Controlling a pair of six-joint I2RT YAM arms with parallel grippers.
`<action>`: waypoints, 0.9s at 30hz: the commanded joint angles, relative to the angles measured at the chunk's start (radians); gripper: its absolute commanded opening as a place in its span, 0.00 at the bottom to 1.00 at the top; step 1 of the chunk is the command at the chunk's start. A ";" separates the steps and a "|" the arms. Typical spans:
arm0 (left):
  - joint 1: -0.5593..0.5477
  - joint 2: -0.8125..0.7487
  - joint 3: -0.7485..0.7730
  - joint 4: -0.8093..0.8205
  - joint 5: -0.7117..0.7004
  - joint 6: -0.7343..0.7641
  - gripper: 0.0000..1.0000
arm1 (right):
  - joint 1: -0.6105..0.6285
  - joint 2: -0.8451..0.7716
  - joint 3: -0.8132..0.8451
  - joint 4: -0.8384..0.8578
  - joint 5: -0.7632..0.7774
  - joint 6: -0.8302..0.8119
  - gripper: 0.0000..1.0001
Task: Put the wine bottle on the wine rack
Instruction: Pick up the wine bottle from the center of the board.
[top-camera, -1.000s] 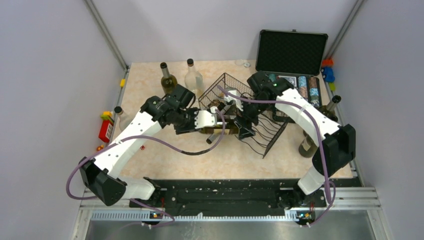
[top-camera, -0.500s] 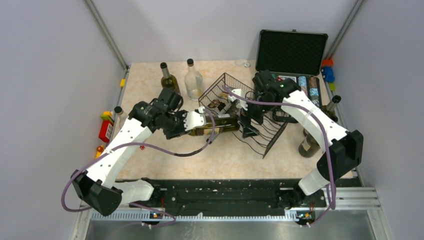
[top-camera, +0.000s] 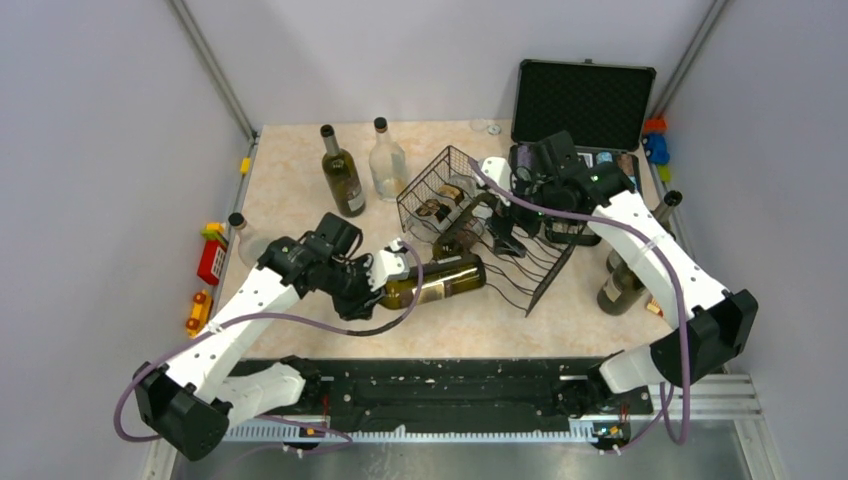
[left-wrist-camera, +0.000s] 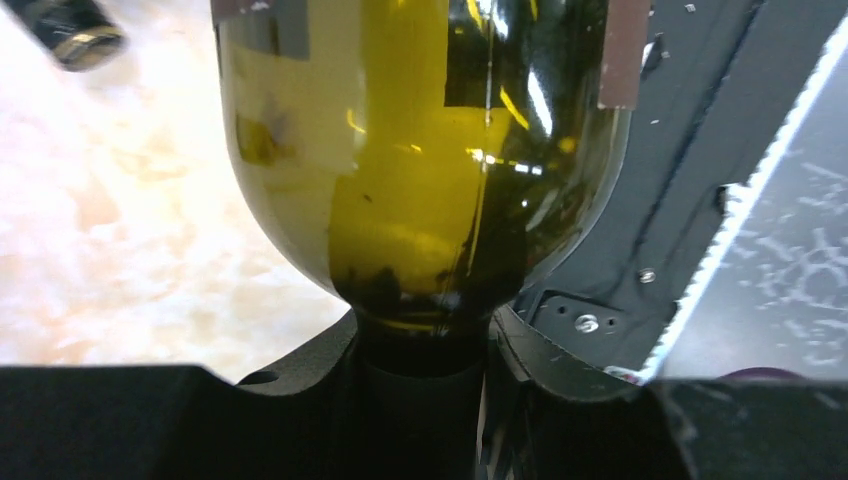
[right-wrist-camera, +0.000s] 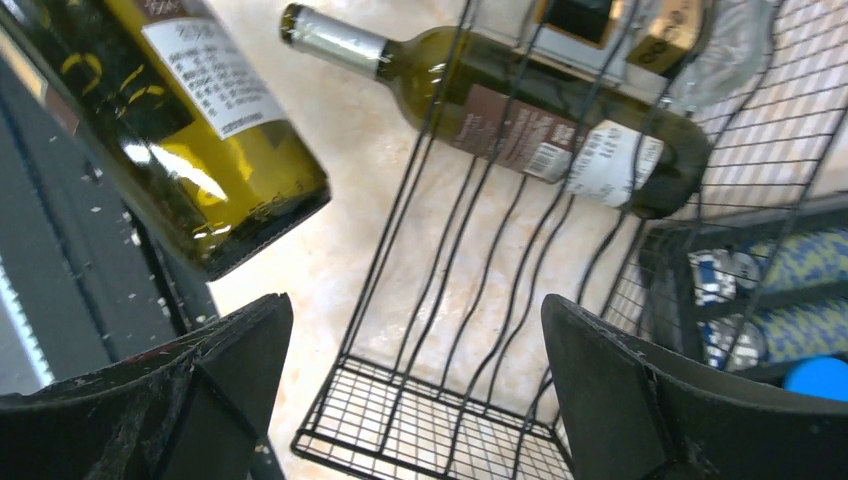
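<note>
- We judge the task about half done: the wine bottle (top-camera: 437, 282) is in hand but not yet on the wine rack (top-camera: 530, 270).
- The left gripper (left-wrist-camera: 425, 350) is clamped on the bottle's neck. The body runs straight out ahead of it, lying near level, base toward the rack.
- The base ends just short of the rack's near edge. We cannot tell whether the glass rests on the table (top-camera: 300, 190).
- The right gripper (right-wrist-camera: 420, 385) is spread wide and holds nothing. The rack's free cradles lie directly beneath it.
- What is left: carry the base over the edge and settle the bottle into 1 free cradle, beside the second bottle (right-wrist-camera: 560, 130) lying there.
- The held bottle is olive-green glass with a pale printed label and a dark neck.
</note>
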 joint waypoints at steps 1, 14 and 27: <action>-0.018 -0.035 -0.045 0.149 0.185 -0.154 0.00 | -0.020 -0.048 -0.005 0.083 0.075 0.043 0.97; -0.053 -0.069 -0.133 0.251 0.207 -0.257 0.00 | -0.036 -0.093 -0.070 0.104 0.068 0.058 0.97; -0.105 -0.018 -0.187 0.467 0.335 -0.551 0.00 | -0.040 -0.090 -0.069 0.116 0.035 0.057 0.97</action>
